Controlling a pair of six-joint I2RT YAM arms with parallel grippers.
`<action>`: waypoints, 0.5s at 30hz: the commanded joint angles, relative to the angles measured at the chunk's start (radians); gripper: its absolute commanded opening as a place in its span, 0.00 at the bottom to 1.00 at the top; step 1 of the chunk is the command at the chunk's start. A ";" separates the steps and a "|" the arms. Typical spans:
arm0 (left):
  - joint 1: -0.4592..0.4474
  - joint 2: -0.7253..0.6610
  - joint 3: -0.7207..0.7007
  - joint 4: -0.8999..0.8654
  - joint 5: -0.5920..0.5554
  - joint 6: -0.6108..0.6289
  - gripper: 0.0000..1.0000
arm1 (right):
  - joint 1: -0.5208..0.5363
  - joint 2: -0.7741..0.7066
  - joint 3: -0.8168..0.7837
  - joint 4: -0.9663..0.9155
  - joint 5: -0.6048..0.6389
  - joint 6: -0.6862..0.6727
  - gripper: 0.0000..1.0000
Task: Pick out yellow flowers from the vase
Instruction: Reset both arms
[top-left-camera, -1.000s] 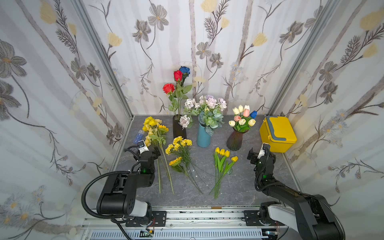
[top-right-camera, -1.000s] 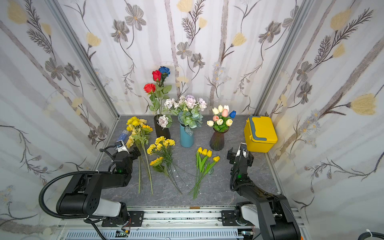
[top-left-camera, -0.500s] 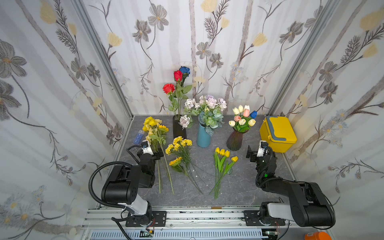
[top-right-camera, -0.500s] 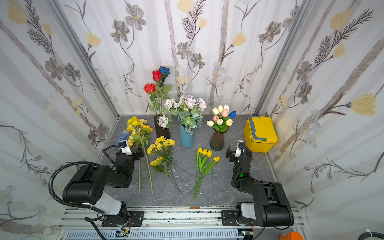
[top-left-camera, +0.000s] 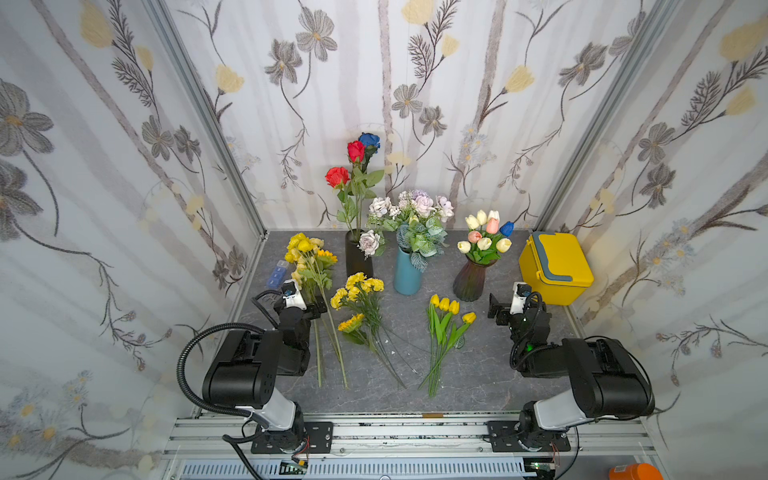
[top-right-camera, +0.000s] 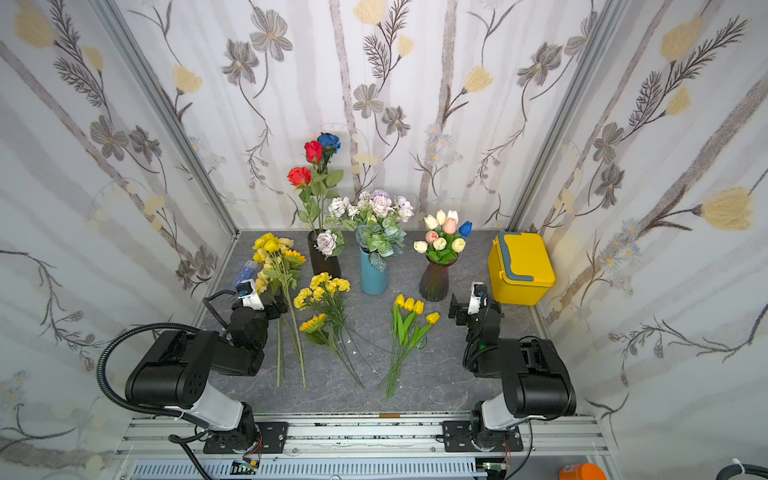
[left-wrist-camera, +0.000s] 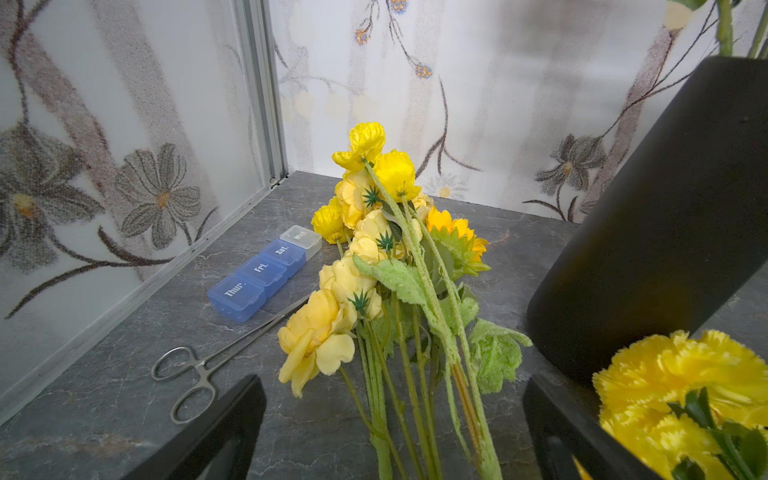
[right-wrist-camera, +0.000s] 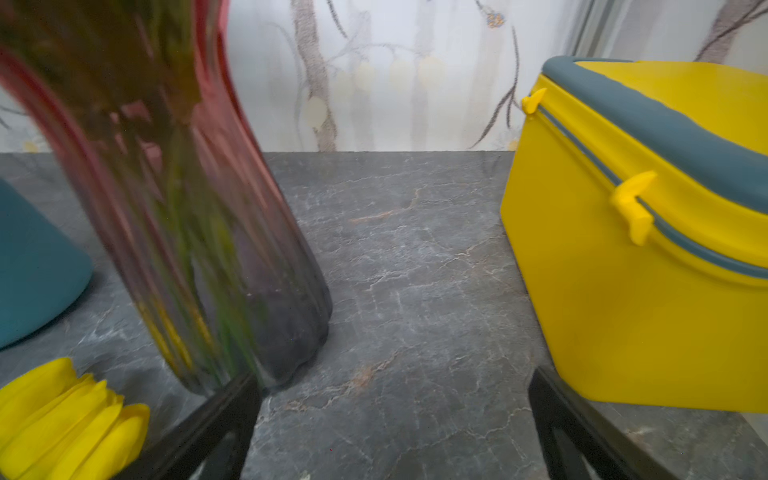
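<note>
Flowered walls stand around a gray desk where the yellow flowers lie in three bunches by three vases, and the left end effector and right end effector are both wide apart, holding nothing.

white floral-papered walls enclose a grey marbled floor, evenly lit.

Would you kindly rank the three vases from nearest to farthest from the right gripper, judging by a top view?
1. Ribbed glass vase, just beside the right gripper.
2. Teal vase, in the middle.
3. Black vase, farthest, toward the left side.
</note>
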 joint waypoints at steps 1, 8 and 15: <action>0.003 0.002 0.000 0.036 0.003 0.006 1.00 | 0.002 -0.003 0.003 0.076 0.042 0.022 1.00; 0.003 0.002 0.000 0.036 0.003 0.007 1.00 | 0.021 -0.006 -0.001 0.081 0.091 0.017 1.00; 0.003 0.002 0.000 0.036 0.003 0.005 1.00 | 0.022 -0.002 0.004 0.072 0.090 0.015 1.00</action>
